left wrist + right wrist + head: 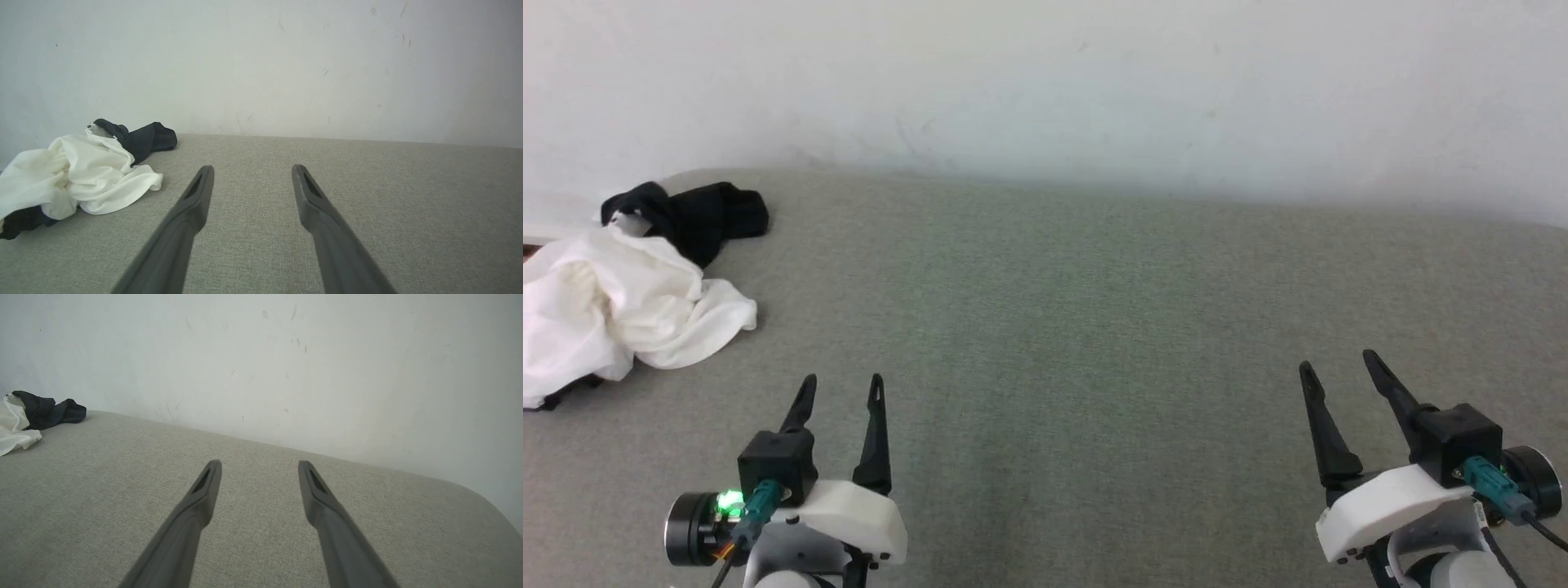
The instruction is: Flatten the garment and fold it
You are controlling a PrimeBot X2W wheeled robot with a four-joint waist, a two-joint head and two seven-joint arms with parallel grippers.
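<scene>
On the counter (1054, 327), the garment (613, 310) lies at far-left, close to the wall (1045, 82) that runs behind the counter. L end effector (841, 382) is nearer the robot, in front & just right of the garment, not touching. R end effector (1335, 359) is well apart, at front-right.

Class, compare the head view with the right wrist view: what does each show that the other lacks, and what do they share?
Head view's extras: the left end effector, open, with a green light at its base, and most of the crumpled white bulk of the garment.
Right wrist view's extras: the rounded corner of the grey surface, and small marks on the wall.
Shared: the right end effector, open and holding nothing, the garment's black part at far left, the surface and the wall.
</scene>
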